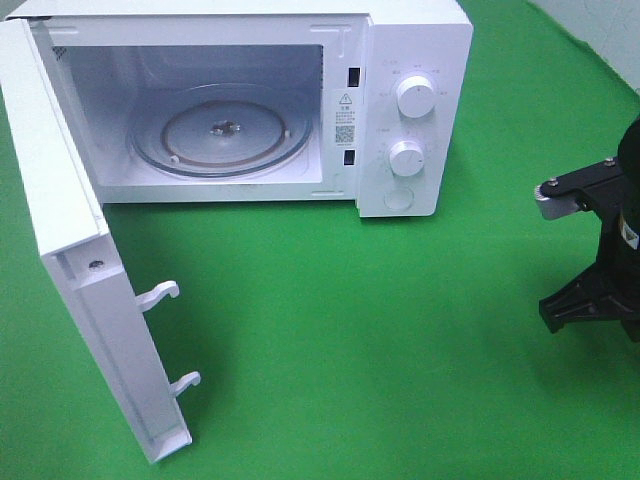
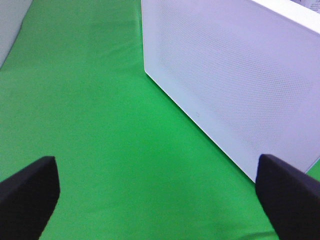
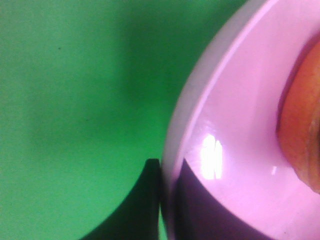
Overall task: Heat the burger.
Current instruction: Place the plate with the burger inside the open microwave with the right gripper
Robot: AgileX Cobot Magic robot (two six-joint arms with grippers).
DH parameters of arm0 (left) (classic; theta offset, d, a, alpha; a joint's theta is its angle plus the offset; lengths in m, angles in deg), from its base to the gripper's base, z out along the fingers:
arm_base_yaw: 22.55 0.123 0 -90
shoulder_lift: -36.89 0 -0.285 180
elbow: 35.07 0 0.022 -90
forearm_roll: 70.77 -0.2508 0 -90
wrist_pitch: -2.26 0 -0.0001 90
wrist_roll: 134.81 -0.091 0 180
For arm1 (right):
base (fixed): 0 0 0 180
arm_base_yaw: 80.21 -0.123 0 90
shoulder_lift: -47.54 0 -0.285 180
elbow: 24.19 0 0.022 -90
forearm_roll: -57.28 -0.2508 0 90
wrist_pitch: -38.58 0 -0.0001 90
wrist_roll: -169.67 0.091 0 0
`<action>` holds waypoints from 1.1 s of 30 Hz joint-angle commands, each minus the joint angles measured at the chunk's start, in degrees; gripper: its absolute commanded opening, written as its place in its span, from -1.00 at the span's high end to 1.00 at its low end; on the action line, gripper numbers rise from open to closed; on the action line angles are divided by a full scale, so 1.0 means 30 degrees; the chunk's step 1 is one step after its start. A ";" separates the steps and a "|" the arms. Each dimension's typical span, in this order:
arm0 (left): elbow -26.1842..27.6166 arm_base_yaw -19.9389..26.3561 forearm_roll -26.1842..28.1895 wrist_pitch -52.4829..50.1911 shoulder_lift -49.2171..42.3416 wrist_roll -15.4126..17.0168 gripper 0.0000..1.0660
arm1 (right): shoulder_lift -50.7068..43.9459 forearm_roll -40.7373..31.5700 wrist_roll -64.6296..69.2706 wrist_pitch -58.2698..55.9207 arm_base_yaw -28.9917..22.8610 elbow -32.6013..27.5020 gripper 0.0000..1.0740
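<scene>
Microwave (image 1: 445,60) sat in the upper half of the high view, white, on a green cloth (image 1: 350,330). Its door (image 1: 60,250) stood swung wide open down the left side of the frame, with two white latch hooks (image 1: 160,293) sticking out of its inner edge. Inside the lit cavity lay a round glass turntable (image 1: 225,135) with nothing on it. On the control panel to the right of the cavity were an upper knob (image 1: 415,97), a lower knob (image 1: 407,158) and a round button (image 1: 398,198) below them.

The right arm (image 1: 610,200) showed at the right edge of the high view, dark, well apart from the microwave. In the right wrist view the right gripper (image 3: 169,167) was clamped on the rim of a pink plate (image 3: 235,115). One dark finger (image 3: 147,200) lay outside the rim over the cloth and the other on the plate's glossy inner surface.

The burger (image 3: 302,130) appeared only there, as an orange-brown curve of bun at the right edge of that frame, lying on the plate and apart from the fingers. How the plate lay relative to the microwave could not be told.

The left gripper (image 2: 156,170) stood wide open with nothing between its black fingertips (image 2: 30,190), which sat at the lower corners of the left wrist view above bare cloth. A white panel (image 2: 235,75) with a fine dot pattern, part of the microwave, filled that view's upper right.
</scene>
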 commanded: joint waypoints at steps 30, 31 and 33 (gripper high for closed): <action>-0.0057 0.0000 0.0019 -0.0229 -0.0306 0.0057 -0.87 | -0.3705 0.1738 0.0401 -0.2024 -0.3934 -0.2521 1.00; -0.0057 0.0000 0.0019 -0.0229 -0.0306 0.0057 -0.87 | -0.3705 0.1738 0.0401 -0.2024 -0.3934 -0.2521 1.00; -0.0057 0.0000 0.0019 -0.0229 -0.0306 0.0057 -0.87 | -0.3705 0.1833 0.0554 -0.2196 -0.4565 -0.2597 1.00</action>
